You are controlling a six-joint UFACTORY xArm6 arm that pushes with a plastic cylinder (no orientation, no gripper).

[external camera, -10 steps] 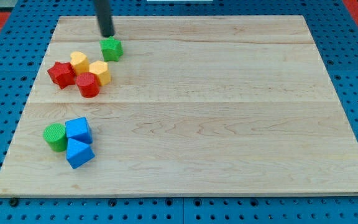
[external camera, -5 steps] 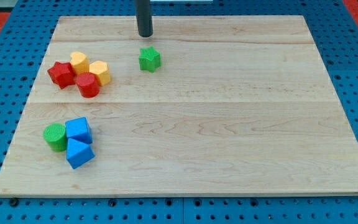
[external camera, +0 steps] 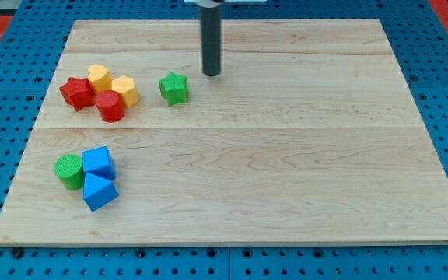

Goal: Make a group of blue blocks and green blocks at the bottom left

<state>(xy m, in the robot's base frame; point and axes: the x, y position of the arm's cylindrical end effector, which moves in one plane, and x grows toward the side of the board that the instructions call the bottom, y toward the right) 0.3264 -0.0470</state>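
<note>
We find my tip (external camera: 211,74) just to the view's right of the green star block (external camera: 174,88), apart from it. Green cylinder (external camera: 69,170), blue cube (external camera: 98,162) and blue wedge-shaped block (external camera: 99,191) cluster bottom left on the bench (external camera: 286,171). We carry no end effector, only the rod. No legible writing.

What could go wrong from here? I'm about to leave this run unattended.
My tip stands apart from the green star block, up and to its right. A push down-left from there may drive it into the red cylinder and yellow block. A glancing push could also spin it off course.
</note>
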